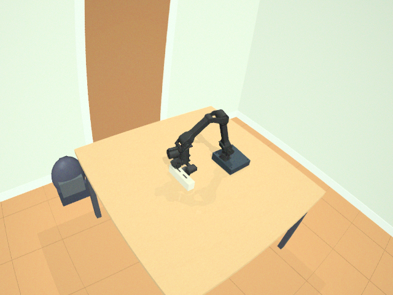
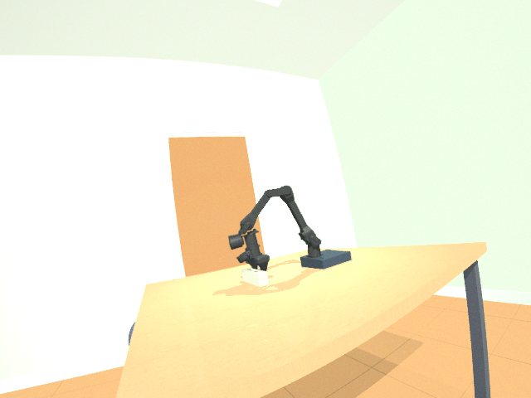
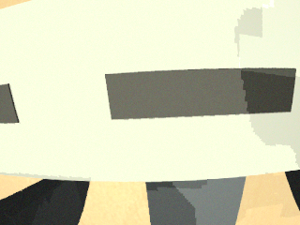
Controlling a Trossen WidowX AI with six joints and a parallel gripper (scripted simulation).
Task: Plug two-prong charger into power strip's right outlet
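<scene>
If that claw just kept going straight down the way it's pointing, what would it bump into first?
Most likely the tabletop right beneath the open gripper; the wrist view fills with the top of the white power strip beside it. The exact gap is hard to judge.
</scene>
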